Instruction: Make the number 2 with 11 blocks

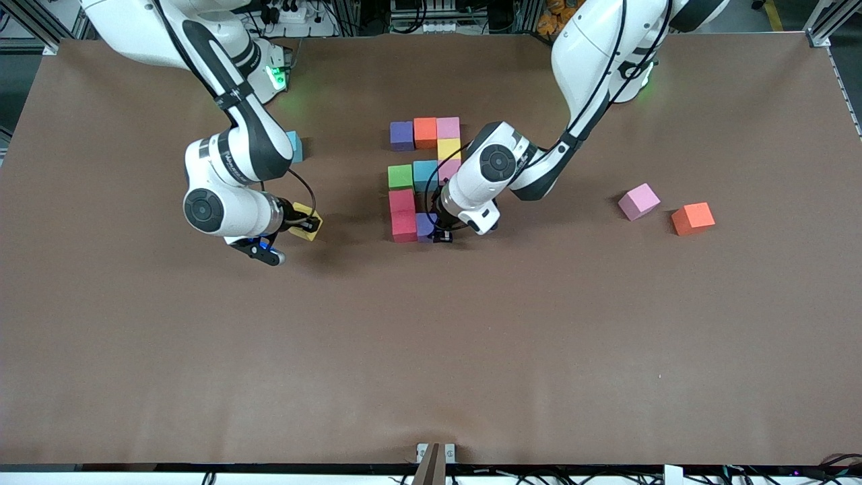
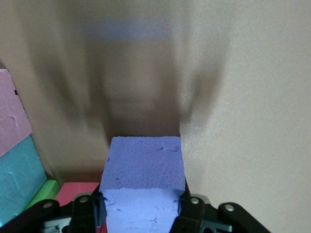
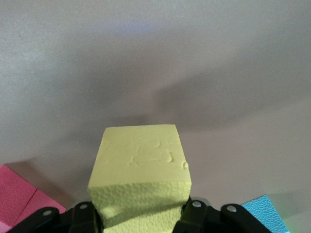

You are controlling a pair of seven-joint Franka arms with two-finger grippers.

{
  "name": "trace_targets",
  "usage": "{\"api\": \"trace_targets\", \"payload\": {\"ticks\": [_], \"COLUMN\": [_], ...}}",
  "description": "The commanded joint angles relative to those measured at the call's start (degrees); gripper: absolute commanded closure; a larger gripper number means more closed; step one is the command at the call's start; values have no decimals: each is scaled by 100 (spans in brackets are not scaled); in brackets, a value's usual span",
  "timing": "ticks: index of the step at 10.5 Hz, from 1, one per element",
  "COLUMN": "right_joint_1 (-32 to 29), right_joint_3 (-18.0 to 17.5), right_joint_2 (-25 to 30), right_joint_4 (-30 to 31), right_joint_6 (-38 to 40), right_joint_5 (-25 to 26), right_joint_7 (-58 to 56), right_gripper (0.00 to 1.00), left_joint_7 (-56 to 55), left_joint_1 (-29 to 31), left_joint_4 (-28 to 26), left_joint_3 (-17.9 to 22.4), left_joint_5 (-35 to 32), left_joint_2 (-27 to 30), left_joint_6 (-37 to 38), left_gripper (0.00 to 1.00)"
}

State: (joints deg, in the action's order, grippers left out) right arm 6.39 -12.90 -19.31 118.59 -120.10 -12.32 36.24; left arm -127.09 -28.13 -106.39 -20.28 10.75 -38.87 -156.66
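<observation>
Fingers of my left gripper [image 2: 138, 213] — closed on opposite side faces of the purple block [image 2: 144, 182], low at the camera-near end of the number 2 [image 1: 421, 178], just beside the two red blocks [image 1: 403, 215]. Fingers of my right gripper [image 3: 138, 216] — closed on the yellow block [image 3: 140, 177], held apart from the digit, toward the right arm's end of the table [image 1: 431, 350].

Item, blocks: matte foam cubes, judged light and slightly soft; rough faces should resist slipping, though a hard squeeze would dent them. Best hold: two parallel side faces, centred, as both are taken now.

Item, the digit so far: purple, orange, pink along the row farthest from the camera; yellow and pink below that; green and blue mid-row; reds below.

Item, loose stock: a pink block [image 1: 639, 201] and an orange block [image 1: 692, 218] toward the left arm's end; a blue block [image 1: 294, 146] partly hidden by the right arm.

Item, clearances: purple sits tight against red — any sideways nudge would likely shift neighbours. Open brown surface lies nearer the camera, good room for approach.
</observation>
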Motion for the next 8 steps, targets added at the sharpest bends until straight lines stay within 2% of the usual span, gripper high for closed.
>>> {"api": "trace_targets", "payload": {"ticks": [1,4,8], "right_joint_1": [-24,20,283], "right_joint_3": [-46,-72,-81], "right_joint_2": [68,68,68], "right_joint_4": [-2,-2,-142], "right_joint_6": [65,65,57], "right_joint_5": [-87,-87,-95], "right_joint_7": [84,199,777], "right_gripper": [100,100,100], "left_joint_7": [192,193,202], "left_joint_1": [-34,-17,-34], "left_joint_4": [84,75,-22], "left_joint_3": [-11,-11,-20], "left_joint_5": [59,41,33], "left_joint_2": [-103,-16,668], "left_joint_6": [-49,13,634], "left_gripper": [0,0,0]}}
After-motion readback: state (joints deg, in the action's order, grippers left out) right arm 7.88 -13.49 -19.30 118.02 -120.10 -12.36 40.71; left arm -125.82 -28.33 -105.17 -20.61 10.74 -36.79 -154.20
